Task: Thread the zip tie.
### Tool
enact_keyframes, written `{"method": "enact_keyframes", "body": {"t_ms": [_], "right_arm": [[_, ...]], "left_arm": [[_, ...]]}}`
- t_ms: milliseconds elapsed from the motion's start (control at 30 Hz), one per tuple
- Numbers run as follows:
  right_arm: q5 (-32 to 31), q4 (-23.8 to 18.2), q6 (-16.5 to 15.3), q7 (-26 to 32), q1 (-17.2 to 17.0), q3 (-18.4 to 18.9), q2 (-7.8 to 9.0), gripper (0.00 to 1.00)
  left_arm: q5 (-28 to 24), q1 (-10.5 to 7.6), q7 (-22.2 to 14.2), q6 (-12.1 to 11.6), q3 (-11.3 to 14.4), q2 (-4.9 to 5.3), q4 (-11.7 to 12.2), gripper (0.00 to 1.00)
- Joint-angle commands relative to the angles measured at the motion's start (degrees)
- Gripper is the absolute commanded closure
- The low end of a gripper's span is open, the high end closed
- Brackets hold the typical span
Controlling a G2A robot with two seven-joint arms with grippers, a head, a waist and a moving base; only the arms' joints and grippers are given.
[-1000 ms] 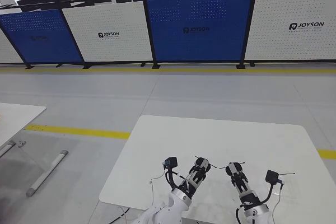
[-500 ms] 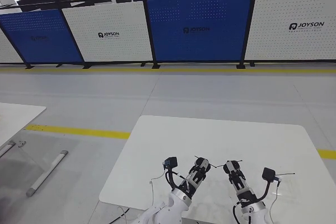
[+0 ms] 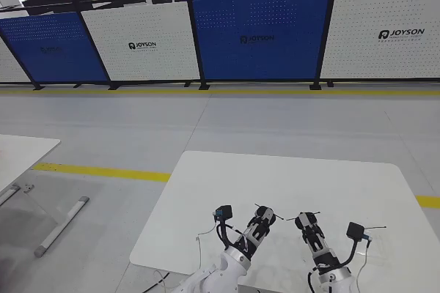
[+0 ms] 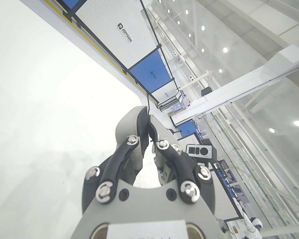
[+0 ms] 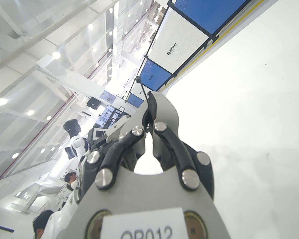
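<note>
Right wrist view gives me the right gripper point(image 5: 149, 101) pinched tight on the zip tie point(image 5: 142, 87), its small head poking out past the fingertips. My left gripper point(image 4: 147, 116) is likewise clamped on a thin black strip point(image 4: 148, 101); I can't tell whether it's the same tie. Both hang side by side over the near part of the white table point(image 3: 293, 179), with blue and white panels point(image 3: 257, 40) beyond.

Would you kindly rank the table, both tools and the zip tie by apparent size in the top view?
Table; then left tool and right tool, about alike; smallest, the thin zip tie.
</note>
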Motion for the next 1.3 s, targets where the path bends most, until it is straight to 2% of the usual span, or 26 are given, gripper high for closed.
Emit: {"method": "enact_keyframes", "body": {"t_ms": [0, 500, 700, 1267], "right_arm": [[0.0, 0.3, 0.26, 0.13, 0.48, -0.27, -0.24, 1.0], [0.39, 0.46, 0.7, -0.08, 0.75, -0.11, -0.55, 1.0], [-0.36, -0.3, -1.33, -0.87, -1.2, 1.24, -0.64, 1.0], [-2.88, -0.31, 0.11, -1.03, -1.16, 0.58, -1.6, 1.0]], "left_arm": [[0.0, 0.0, 0.0, 0.0, 0.0, 0.0, 0.0, 1.0], [0.0, 0.0, 0.0, 0.0, 0.0, 0.0, 0.0, 1.0], [0.0, 0.0, 0.0, 0.0, 0.0, 0.0, 0.0, 1.0], [0.0, 0.0, 0.0, 0.0, 0.0, 0.0, 0.0, 1.0]]}}
